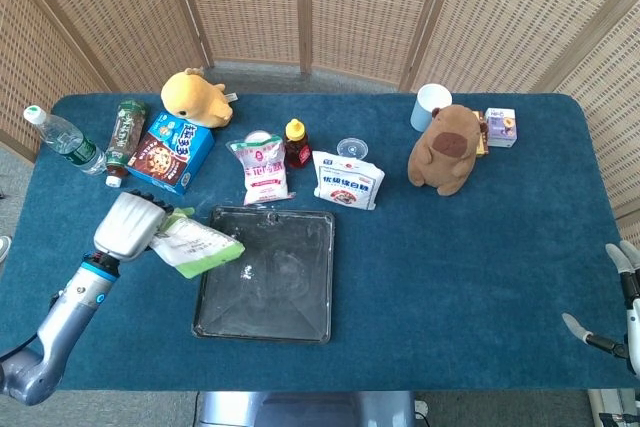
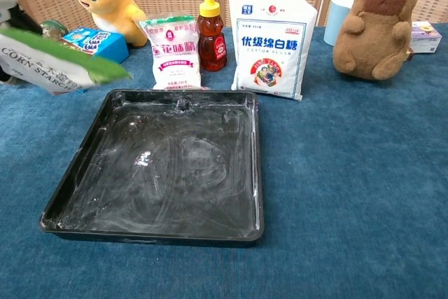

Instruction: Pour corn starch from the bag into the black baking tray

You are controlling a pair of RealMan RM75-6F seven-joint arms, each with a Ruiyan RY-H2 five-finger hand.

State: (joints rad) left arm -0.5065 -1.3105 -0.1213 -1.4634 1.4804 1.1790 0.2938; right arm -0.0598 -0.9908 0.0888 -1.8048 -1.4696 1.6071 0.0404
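Note:
My left hand (image 1: 130, 224) grips the green-and-white corn starch bag (image 1: 196, 245) left of the black baking tray (image 1: 330, 277). The bag lies nearly level, with its green end just over the tray's left rim. In the chest view the bag (image 2: 52, 68) hangs at the left, above and beside the tray (image 2: 161, 230). A small white patch of starch (image 2: 143, 160) and faint powder smears lie on the tray floor. My right hand (image 1: 632, 319) sits at the table's right edge with fingers apart, holding nothing.
Behind the tray stand a small white bag (image 2: 172, 50), a honey bottle (image 2: 212, 31) and a big white sugar bag (image 2: 271, 45). A brown plush (image 2: 376, 22), blue cup (image 1: 430, 105), yellow plush (image 1: 197, 97), cookie box (image 1: 170, 152) and two bottles (image 1: 62, 139) line the back.

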